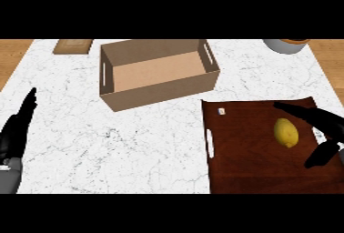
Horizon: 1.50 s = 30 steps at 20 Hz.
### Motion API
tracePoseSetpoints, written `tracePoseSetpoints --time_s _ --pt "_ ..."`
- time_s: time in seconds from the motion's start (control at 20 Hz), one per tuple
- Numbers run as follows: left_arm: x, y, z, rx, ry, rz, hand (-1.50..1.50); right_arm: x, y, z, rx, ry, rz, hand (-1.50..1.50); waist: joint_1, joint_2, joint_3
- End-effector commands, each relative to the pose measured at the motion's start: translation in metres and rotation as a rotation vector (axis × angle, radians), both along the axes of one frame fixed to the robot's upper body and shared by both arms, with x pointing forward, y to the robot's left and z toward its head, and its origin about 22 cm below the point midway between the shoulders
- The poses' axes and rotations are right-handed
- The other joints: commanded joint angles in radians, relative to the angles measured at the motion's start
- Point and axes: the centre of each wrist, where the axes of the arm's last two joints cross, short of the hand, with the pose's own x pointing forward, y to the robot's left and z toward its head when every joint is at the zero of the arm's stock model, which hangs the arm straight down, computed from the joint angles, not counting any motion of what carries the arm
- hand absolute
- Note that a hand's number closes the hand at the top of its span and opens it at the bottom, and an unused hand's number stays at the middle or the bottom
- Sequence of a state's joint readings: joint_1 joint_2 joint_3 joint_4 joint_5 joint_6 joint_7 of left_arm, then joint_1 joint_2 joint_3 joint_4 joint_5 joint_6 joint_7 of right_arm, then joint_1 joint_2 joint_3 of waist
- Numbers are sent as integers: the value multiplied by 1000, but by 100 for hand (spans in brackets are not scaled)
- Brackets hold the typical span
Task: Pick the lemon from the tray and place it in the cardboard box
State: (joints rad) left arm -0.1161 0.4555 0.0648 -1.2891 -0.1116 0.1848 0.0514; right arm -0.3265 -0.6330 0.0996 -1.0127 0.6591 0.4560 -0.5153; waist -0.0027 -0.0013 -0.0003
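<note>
In the head view, the lemon [286,132] is seen lying on the brown tray [245,154], below and right of the open cardboard box [157,73]. The right hand [324,136] is spread just beside the lemon, fingers apart, apparently not touching. The left hand [17,129] is held straight-fingered far left of the tray. No writing can be read.

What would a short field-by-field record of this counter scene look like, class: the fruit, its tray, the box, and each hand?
lemon: yellow lemon lying on the tray, not held
tray: dark brown tray at the counter's right side
cardboard box: open cardboard box, nothing visible inside, up and left of the tray
right hand: right hand open over the tray, fingers and thumb spread either side of the lemon, not closed on it
left hand: left hand open, resting at the left edge
task state: lemon not yet picked
</note>
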Motion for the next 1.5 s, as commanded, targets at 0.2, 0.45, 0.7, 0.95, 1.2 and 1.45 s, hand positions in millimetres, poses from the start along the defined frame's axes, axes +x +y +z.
tracePoseSetpoints --time_s 0.2,0.45,0.7,0.95,1.2,1.45 --pt "-7 3 10 -3 9 -13 0 2 19 -12 -127 62 -56 -150 7 1 0" --pt "-2 -6 2 6 6 6 0 -2 27 -52 -141 69 -69 -150 9 3 1" --pt "10 -4 14 -17 -4 -9 0 0 42 -57 -156 -137 -101 150 7 4 1" --pt "-8 1 -11 -4 1 1 0 4 42 -64 -167 -243 -147 150 7 3 1" --pt "-3 3 3 11 -15 18 0 12 103 -61 -180 -250 -439 150 -15 -10 -2" --pt "-15 9 -10 6 30 31 0 9 161 -55 -231 -267 -713 150 -35 -25 -6"
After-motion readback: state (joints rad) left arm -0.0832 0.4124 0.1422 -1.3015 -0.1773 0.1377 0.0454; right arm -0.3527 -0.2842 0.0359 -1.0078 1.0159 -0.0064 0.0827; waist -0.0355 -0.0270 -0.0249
